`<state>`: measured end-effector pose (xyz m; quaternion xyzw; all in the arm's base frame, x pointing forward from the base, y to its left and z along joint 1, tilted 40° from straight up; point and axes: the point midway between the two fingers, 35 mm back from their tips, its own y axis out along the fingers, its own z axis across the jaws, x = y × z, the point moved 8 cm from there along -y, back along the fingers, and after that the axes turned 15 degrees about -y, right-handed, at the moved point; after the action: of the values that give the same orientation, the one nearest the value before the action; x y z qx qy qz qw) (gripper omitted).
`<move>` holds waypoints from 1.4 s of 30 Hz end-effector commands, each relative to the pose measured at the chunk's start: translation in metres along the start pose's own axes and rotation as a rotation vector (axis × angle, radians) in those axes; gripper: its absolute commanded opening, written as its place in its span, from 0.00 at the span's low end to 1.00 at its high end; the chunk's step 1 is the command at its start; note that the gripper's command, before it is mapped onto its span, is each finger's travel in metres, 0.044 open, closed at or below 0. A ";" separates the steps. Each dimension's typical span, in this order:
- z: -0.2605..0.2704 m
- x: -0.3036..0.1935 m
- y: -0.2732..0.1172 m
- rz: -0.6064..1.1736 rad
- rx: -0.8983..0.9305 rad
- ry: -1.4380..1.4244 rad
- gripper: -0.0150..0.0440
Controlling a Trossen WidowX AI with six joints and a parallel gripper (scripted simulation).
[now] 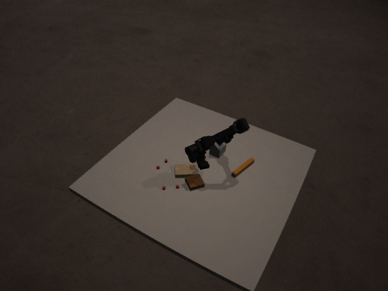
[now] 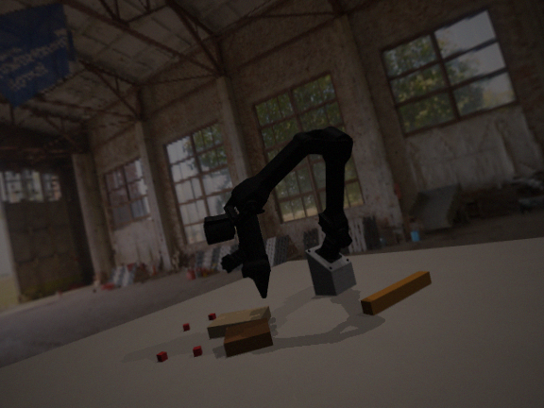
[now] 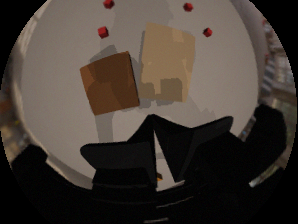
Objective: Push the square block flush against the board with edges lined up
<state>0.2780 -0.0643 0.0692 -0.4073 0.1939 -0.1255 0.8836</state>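
Observation:
The square block (image 1: 195, 182) (image 2: 248, 337) (image 3: 111, 84) is brown and lies flat. The board (image 1: 184, 170) (image 2: 240, 318) (image 3: 169, 60) is a tan rectangle, also flat beside it. In the wrist view they are turned relative to each other: a wedge-shaped gap narrows toward the gripper, where the block's corner is very near the board's corner. I cannot tell whether these corners touch. My gripper (image 2: 263, 296) (image 3: 150, 117) is shut and empty, with its tips pointing down above the table, on the arm-base side of both parts and clear of them.
Several small red cubes (image 1: 166, 160) (image 2: 186, 327) (image 3: 103, 32) lie beyond the block and board. An orange bar (image 1: 243, 167) (image 2: 397, 293) lies near the grey arm base (image 1: 217, 150) (image 2: 331, 276). The arm spans from the base toward the parts.

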 end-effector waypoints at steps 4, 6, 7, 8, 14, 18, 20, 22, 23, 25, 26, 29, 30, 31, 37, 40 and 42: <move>-0.018 -0.023 0.011 0.007 -0.004 0.221 0.25; -0.019 -0.025 0.012 0.007 -0.004 0.244 0.25; -0.019 -0.025 0.012 0.007 -0.004 0.244 0.25; -0.019 -0.025 0.012 0.007 -0.004 0.244 0.25; -0.020 -0.025 0.065 0.008 -0.002 0.244 0.25; -0.020 -0.025 0.067 0.008 -0.002 0.244 0.25; -0.020 -0.024 0.067 0.008 -0.002 0.244 0.25; -0.021 -0.023 0.067 0.008 -0.002 0.244 0.25; -0.022 -0.022 0.067 0.008 -0.002 0.244 0.25; -0.023 -0.019 0.067 0.008 -0.002 0.243 0.25; -0.023 -0.018 0.067 0.008 -0.002 0.243 0.25; -0.024 -0.015 0.067 0.007 -0.002 0.243 0.25; -0.025 -0.014 0.067 0.007 -0.002 0.243 0.25; -0.026 -0.012 0.067 0.007 -0.003 0.243 0.25; -0.029 -0.006 0.067 0.006 -0.003 0.243 0.25; -0.030 -0.002 0.067 0.006 -0.003 0.243 0.25; -0.032 0.000 0.067 0.006 -0.003 0.243 0.25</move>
<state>0.2650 -0.0404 0.0018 -0.3873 0.3038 -0.1713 0.8534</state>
